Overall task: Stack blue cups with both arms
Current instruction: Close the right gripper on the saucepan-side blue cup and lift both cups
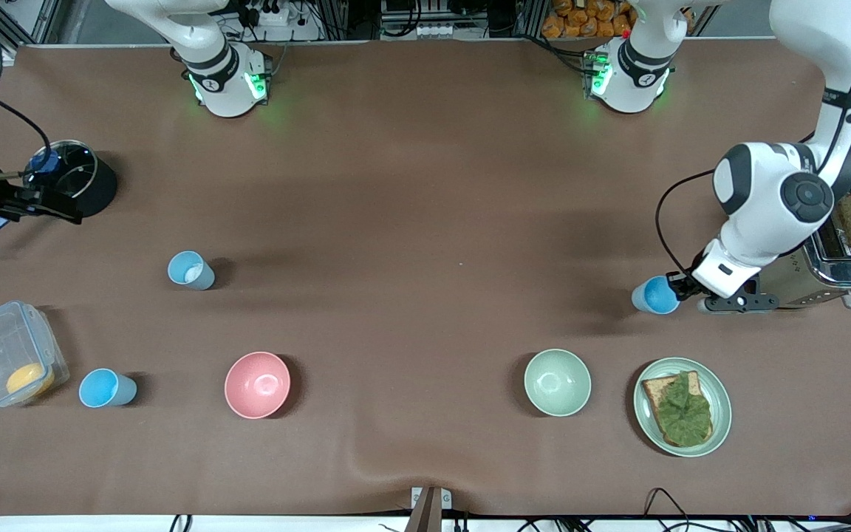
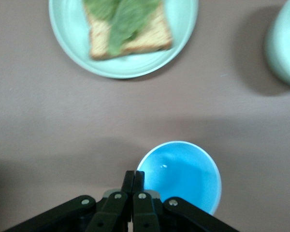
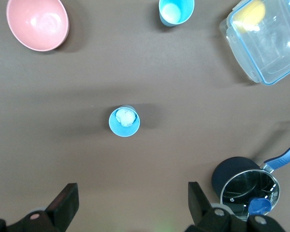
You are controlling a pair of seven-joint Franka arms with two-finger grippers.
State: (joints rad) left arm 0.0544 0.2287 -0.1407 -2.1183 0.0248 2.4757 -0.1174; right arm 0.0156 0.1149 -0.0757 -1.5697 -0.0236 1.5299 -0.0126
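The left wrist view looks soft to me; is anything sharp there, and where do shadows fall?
Left wrist view: the left pincer and blue cup look sharpest, the toast plate blurred. Front view: cups and bowls cast shadows toward the table's middle.

Tabletop (image 1: 425,222): matt brown cloth-like cover, slight ripple at edge nearest front camera. We note blue cups (image 1: 190,270) smooth plastic, soft sheen inside. Pink bowl (image 1: 257,384) and green bowl (image 1: 557,382) glossy, look glazed. Container (image 1: 8,355) clear plastic. Toaster (image 1: 839,266) polished metal, mirror-bright. Pot (image 1: 74,177) dark matt outside, dark inside. Arms (image 1: 773,199) glossy white shells.
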